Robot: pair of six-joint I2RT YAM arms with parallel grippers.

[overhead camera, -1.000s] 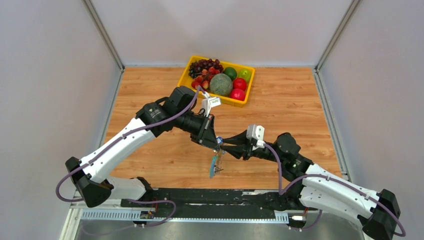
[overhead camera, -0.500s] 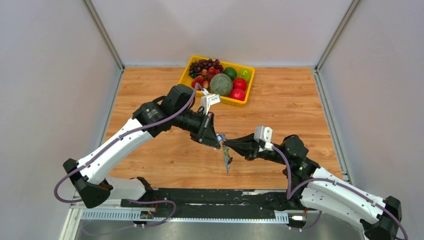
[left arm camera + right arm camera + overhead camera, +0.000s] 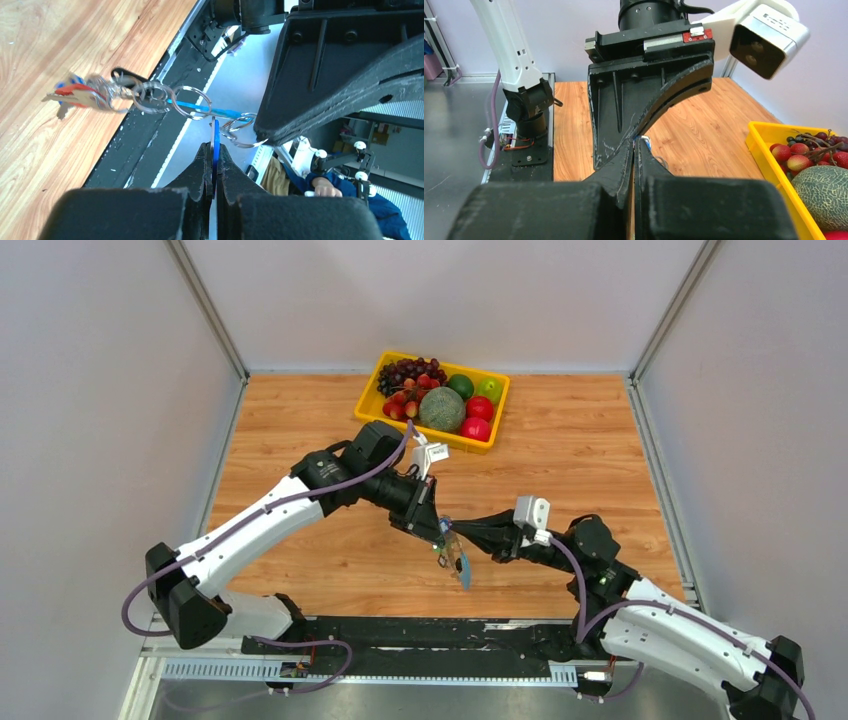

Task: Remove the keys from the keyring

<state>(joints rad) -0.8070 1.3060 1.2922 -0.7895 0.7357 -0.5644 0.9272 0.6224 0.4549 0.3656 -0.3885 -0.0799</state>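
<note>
One yellow fruit tray on the table beyond the keyring.

A silvery keyring with a bright blue band and keys headed in red, blue and white are recorded against a light brown wood-grained worktop, with a yellow tray containing a net-patterned green melon and dark purple grapes.

No readable text, labels or numbers
</note>
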